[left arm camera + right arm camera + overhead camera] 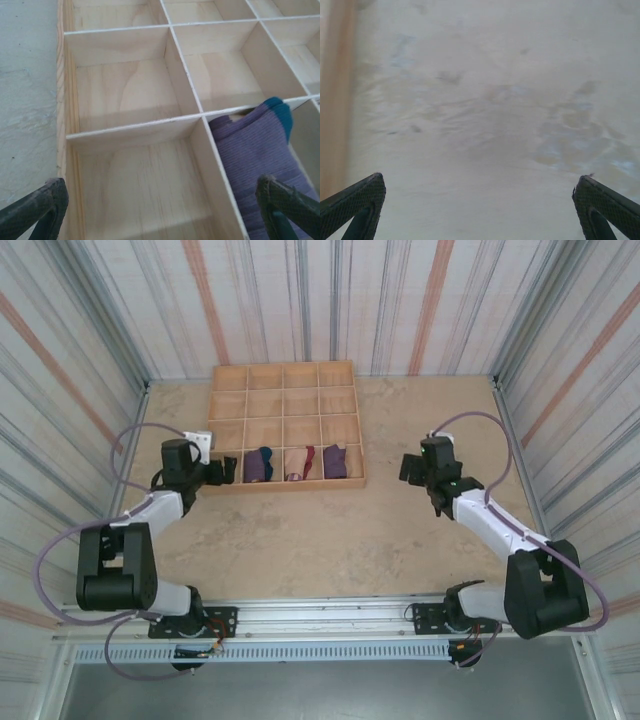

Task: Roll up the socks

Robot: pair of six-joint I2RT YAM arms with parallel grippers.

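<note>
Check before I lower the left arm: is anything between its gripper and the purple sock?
Yes: a wooden divider rises between the open left gripper, above an empty compartment, and the purple sock in the next compartment. Nothing covers the sock.

socks: three, each bundled in its own cell of tray point(265, 403), near row | purple sock point(259, 464) point(255, 150): ribbed, teal toe (toe up against far divider), second cell from left | tan sock point(299, 462): red patch, third cell | dark purple sock point(335, 460): rightmost cell

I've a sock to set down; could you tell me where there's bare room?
Bare: the tray's three far rows, its near-left cell, and the table between tray and arm bases. Crowded: socks fill the other three near cells.
</note>
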